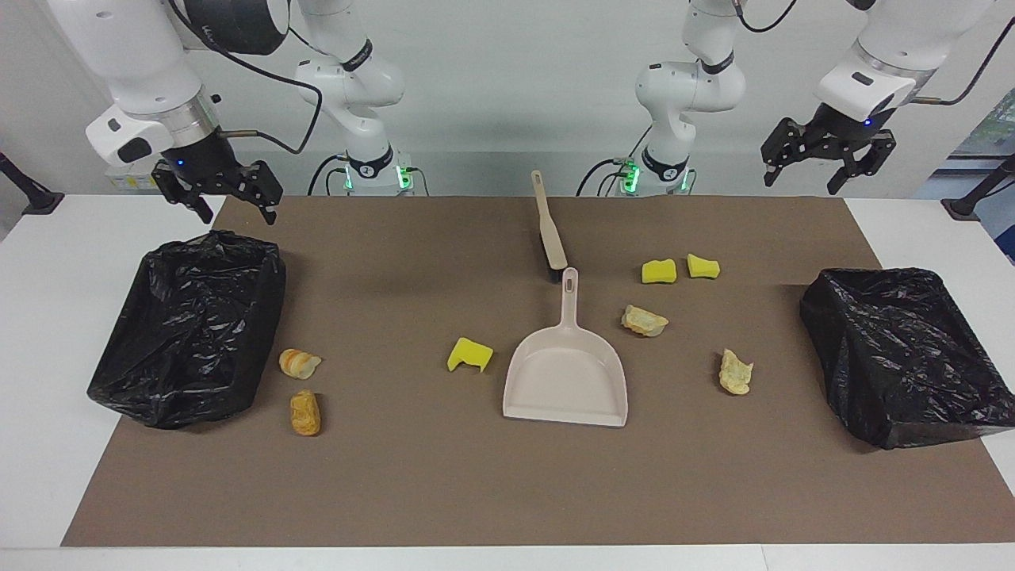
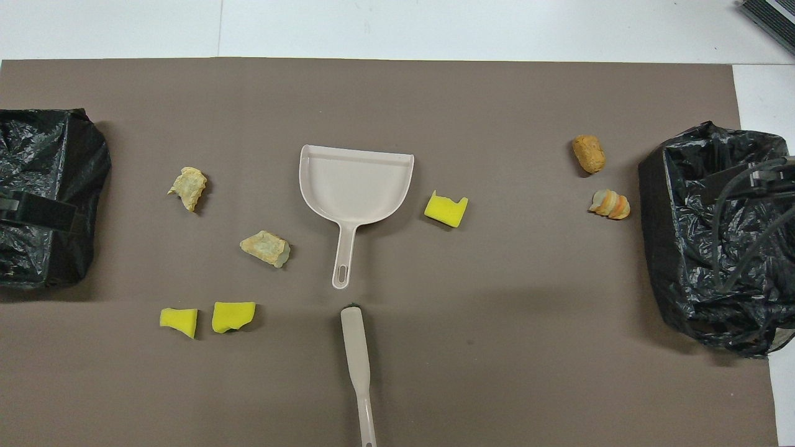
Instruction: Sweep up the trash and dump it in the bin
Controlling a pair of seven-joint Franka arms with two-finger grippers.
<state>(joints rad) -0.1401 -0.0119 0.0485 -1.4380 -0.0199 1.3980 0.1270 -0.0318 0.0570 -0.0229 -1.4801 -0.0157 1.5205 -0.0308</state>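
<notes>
Facing view. We take the dustpan (image 1: 567,379) as landmark; it lies mid-bench on the brown mat (image 1: 507,492), empty, handle toward the robots. The brush (image 1: 549,226) lies just nearer the robots than that handle. The trash is scattered on the mat: one sponge (image 1: 469,354) beside the pan, two bread lumps (image 1: 300,362) toward the right arm's end, and two sponges (image 1: 659,271) with two pale lumps (image 1: 644,320) toward the left arm's end. A black-lined bin (image 1: 194,329) sits at the right arm's end, another bin (image 1: 896,353) at the left arm's end; we see no trash in either. The right claw (image 1: 216,193) hangs wide and empty over its bin's rim; the left claw (image 1: 829,155) hangs wide and empty, raised over the bin at the left arm's end.

Overhead view. The pan (image 2: 357,189) and brush (image 2: 355,347) lie in line, apart. We judge nothing swept yet. Risks: light sponge (image 2: 445,208) may bounce past the pan's lip; an unsteadied pan may slide; the floppy liner (image 2: 714,236) may fold and shed a dumped load.
</notes>
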